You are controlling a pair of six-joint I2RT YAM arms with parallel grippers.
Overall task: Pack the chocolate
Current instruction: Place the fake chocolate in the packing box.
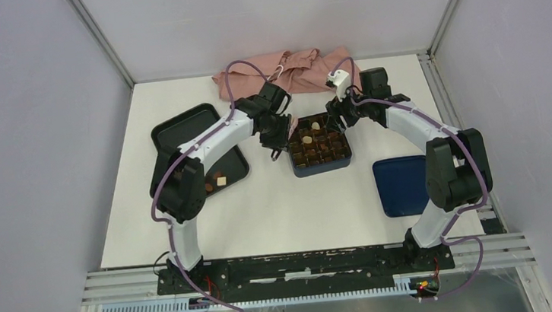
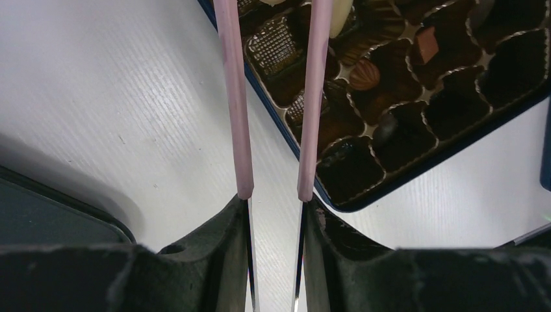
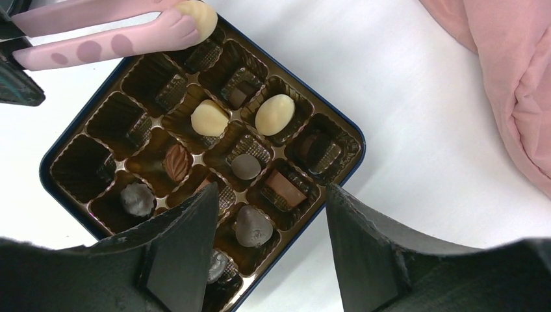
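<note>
Box (image 3: 359, 144) roughly half filled; left pincer (image 2: 273, 218) clamps pink tongs (image 2: 232, 97) holding a cream chocolate (image 3: 200, 18) over the box's rim, right pincer (image 3: 269, 240) open above the box, few pieces (image 1: 218, 181) waiting on tray (image 1: 179, 131) left of box.

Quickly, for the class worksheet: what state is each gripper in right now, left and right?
Left gripper: closed on pink tongs, whose tips pinch a cream-white chocolate.
Right gripper: open, holding nothing.

Bright, even light with soft shadows; left pincer (image 2: 275, 221) looms dark, slightly blurred.
</note>
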